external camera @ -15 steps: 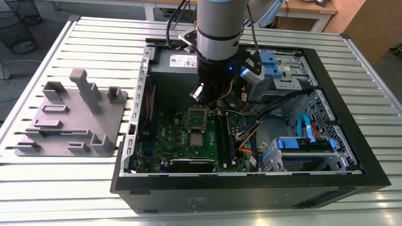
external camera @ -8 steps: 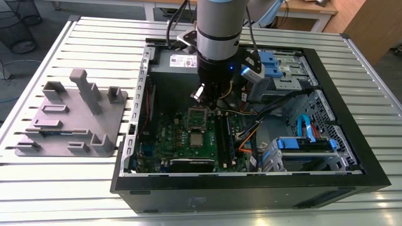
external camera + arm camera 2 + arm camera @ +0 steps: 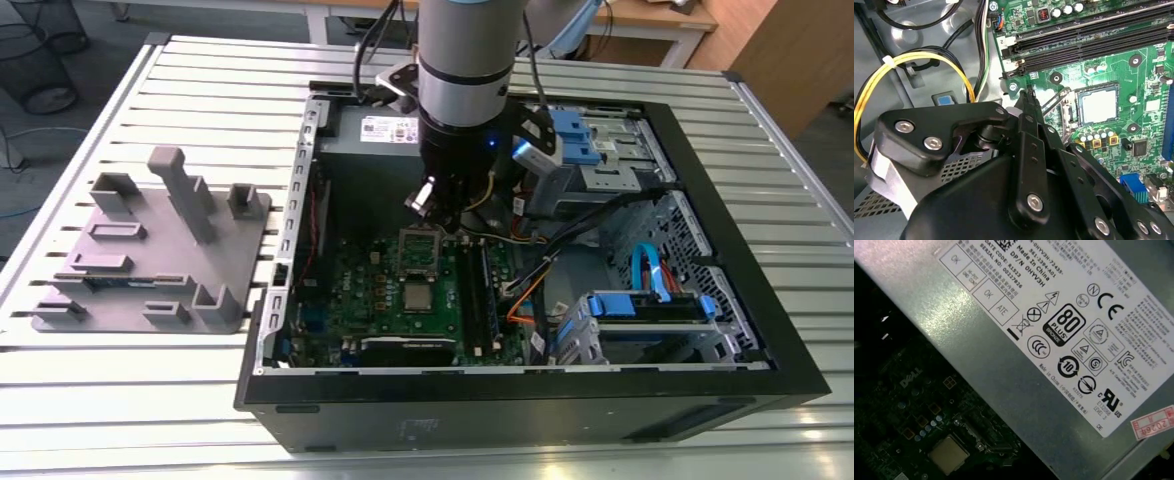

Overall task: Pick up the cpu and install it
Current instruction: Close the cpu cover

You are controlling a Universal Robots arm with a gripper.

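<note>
The cpu (image 3: 418, 295) is a pale silvery square lying flat in its socket on the green motherboard (image 3: 360, 300), inside the open computer case. Both wrist views show the cpu (image 3: 1099, 105) (image 3: 948, 455) seated there. My gripper (image 3: 447, 215) hangs over the board just behind the socket's raised frame (image 3: 420, 245), apart from the cpu. In the second wrist view the black fingers meet at a narrow tip (image 3: 1027, 95) beside the raised wire lever (image 3: 1054, 100), with nothing between them.
The grey power supply (image 3: 380, 130) (image 3: 1054, 340) stands right behind the gripper. Memory slots (image 3: 1094, 40) run beside the socket. Yellow cables (image 3: 919, 60) loop nearby. Blue drive cages (image 3: 654, 305) fill the case's right side. A grey fixture block (image 3: 147, 250) stands outside on the slatted table.
</note>
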